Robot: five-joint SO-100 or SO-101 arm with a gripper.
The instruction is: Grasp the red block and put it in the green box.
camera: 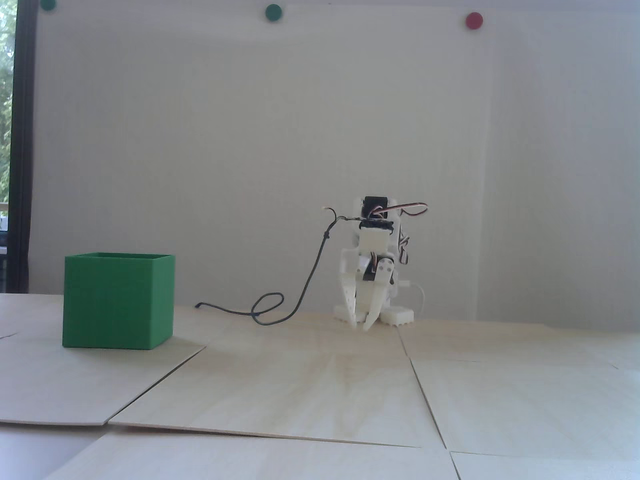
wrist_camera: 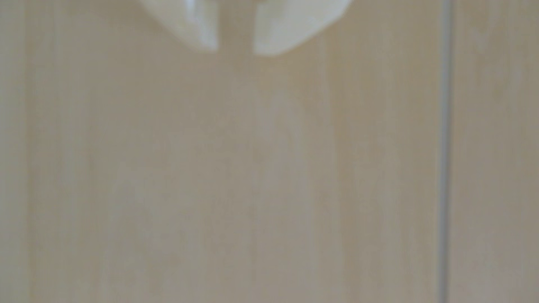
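Observation:
The green box [camera: 118, 301] stands on the wooden table at the left in the fixed view, its top open. The red block shows in neither view. The white arm is folded up at the back of the table, far to the right of the box. My gripper [camera: 362, 326] points down at a slant, its tips just above the table. The wrist view shows the gripper [wrist_camera: 236, 51] at the top edge with a narrow gap between the two white fingertips [wrist_camera: 201, 32]. Only bare wood shows in that gap.
A black cable [camera: 280, 310] loops on the table between the box and the arm. Seams [camera: 425, 390] run between the plywood panels, one of them [wrist_camera: 444, 174] in the wrist view. Green and red round dots [camera: 473, 20] sit high on the white wall.

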